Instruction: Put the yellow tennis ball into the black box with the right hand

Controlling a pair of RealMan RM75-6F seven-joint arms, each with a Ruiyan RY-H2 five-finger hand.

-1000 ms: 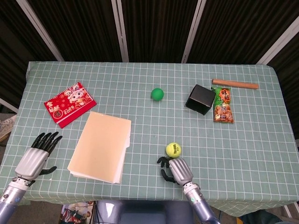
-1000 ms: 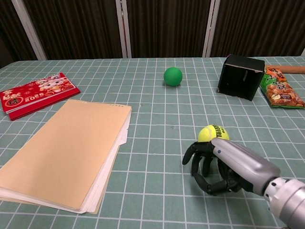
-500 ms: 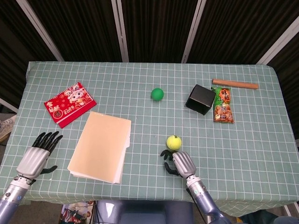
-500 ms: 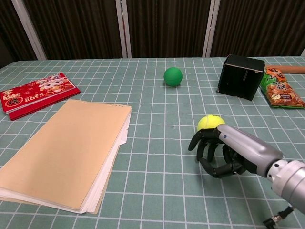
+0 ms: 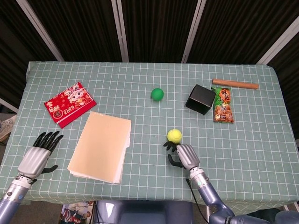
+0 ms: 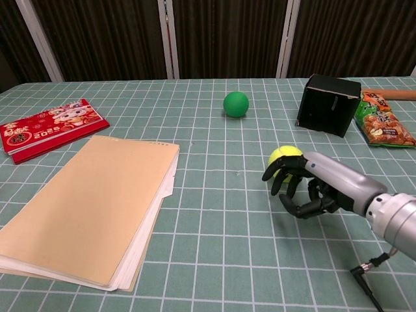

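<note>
A counter [image 5: 261, 154] covered in a green checked cloth is seen from above and from chest height. The yellow tennis ball [image 5: 174, 135] lies on the cloth about midway between the front and back edges, a little right of centre. The right hand [image 5: 183, 155] sits just behind it on the robot's side, its dark fingers [image 6: 286, 170] curled and apart, the tips reaching around the near side of the ball; whether they actually touch it cannot be told, and the ball is not lifted. The black box [image 5: 201, 99] stands well apart from the ball, farther back and to the right, beside a green snack packet [image 5: 222, 105] and a wooden stick [image 5: 235, 84]. A green ball [image 5: 157, 94] rests near mid-counter. A tan folder [image 5: 100, 146] and a red booklet [image 5: 69, 103] lie on the left side. The left hand [image 5: 36, 156] rests at the front left corner, fingers spread, holding nothing.
</note>
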